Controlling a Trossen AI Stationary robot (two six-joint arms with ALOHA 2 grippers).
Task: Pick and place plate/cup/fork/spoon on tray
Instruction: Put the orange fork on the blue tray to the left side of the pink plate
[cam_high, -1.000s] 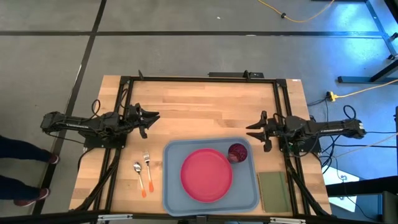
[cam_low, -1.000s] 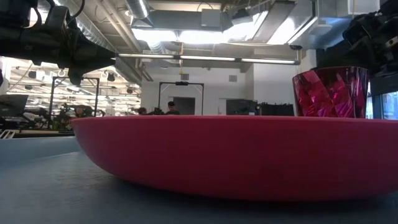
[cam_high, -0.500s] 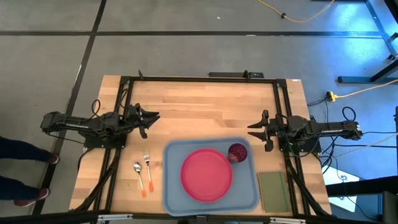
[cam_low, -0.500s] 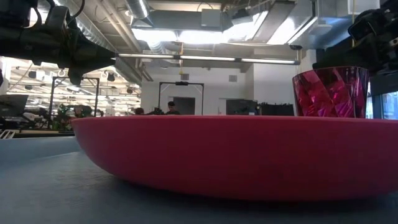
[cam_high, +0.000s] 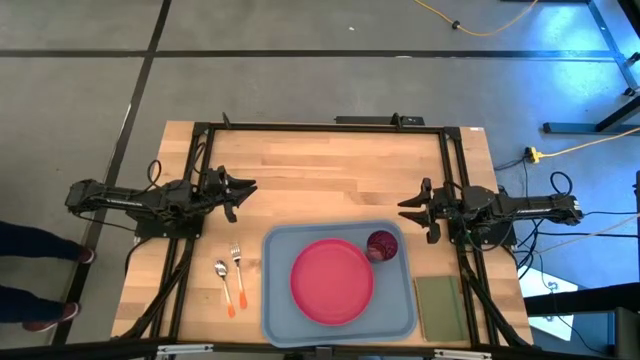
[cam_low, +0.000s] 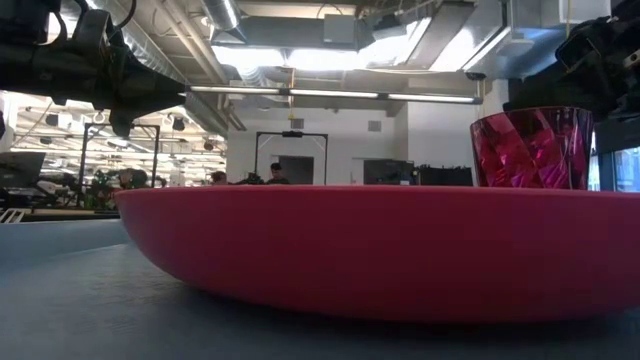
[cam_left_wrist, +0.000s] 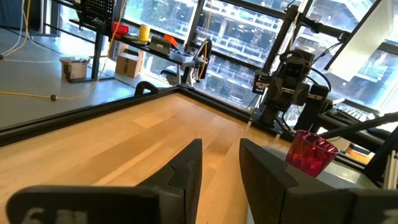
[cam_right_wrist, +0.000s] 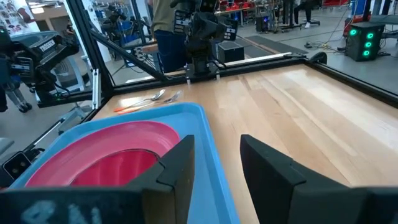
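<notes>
Sitting on tray (cam_high: 278, 300): plate (cam_high: 331, 281), cup (cam_high: 382, 245); fork (cam_high: 238, 266), apparently, outside.

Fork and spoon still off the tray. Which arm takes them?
Left, probably. The orange-handled tined fork and orange-handled oval spoon lie on the wood left of the light blue rectangular tray, nearer the left gripper. The right gripper sits across the tray, beside the dark red cup.

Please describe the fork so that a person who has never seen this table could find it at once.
Start at the light blue tray near the table's front edge. On the bare wood on the left arm's side of it lie two small utensils with orange handles. The fork is the one nearer the tray, and its silver head ends in tines, while the spoon beside it has a rounded oval head.
</notes>
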